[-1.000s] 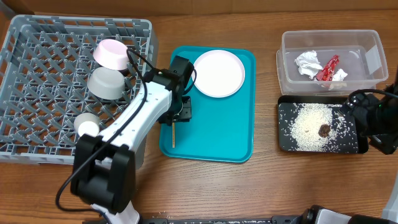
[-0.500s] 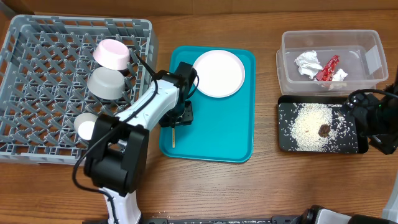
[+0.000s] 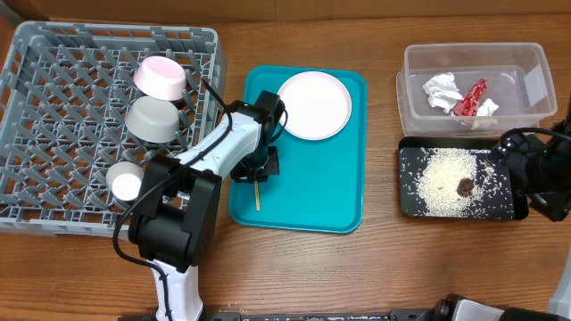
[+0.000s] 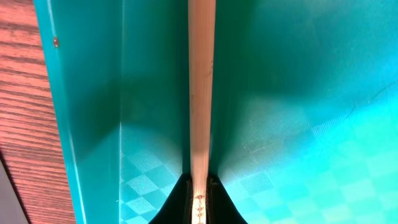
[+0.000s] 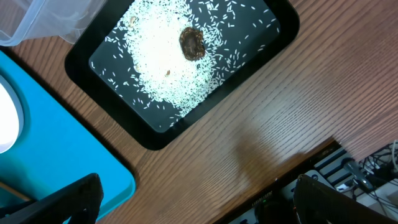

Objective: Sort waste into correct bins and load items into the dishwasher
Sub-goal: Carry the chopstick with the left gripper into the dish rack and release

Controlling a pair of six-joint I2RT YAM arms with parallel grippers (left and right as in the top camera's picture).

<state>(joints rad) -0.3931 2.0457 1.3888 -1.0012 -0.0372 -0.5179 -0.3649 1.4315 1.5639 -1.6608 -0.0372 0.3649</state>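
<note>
The left hand (image 4: 199,190) is pressed together on the thin wooden stick (image 4: 201,81), its two dark fingers pinching one end from either side. The stick runs straight out from them over the floor of the teal tray (image 4: 298,93), just beside the tray's raised left wall; whether it touches the floor I cannot tell. From overhead this hand sits over the left part of the teal tray, with the stick pointing toward the near edge. The large white plate (image 3: 312,105) lies on the far right part of the same tray, close beside the arm's wrist. To the left stands the grey dish rack (image 3: 53,134), holding a small bowl (image 3: 161,78) tilted on its pegs toward the far side, a grey metal bowl (image 3: 153,119) just near of it, and a small white cup (image 3: 125,181) nearer again. On the right of the worktop (image 3: 375,267) the clear tub (image 3: 403,89) holds the crumpled white tissue (image 3: 442,91) and the red wrapper (image 3: 471,96) side by side. Just near of the tub sits the black tray (image 5: 158,140), strewn with loose white grains (image 5: 168,68) and with a small brown lump (image 5: 192,43) among them. The right hand (image 5: 198,186) hovers at the right end of the black tray, above the wood, its fingers spread wide apart
</note>
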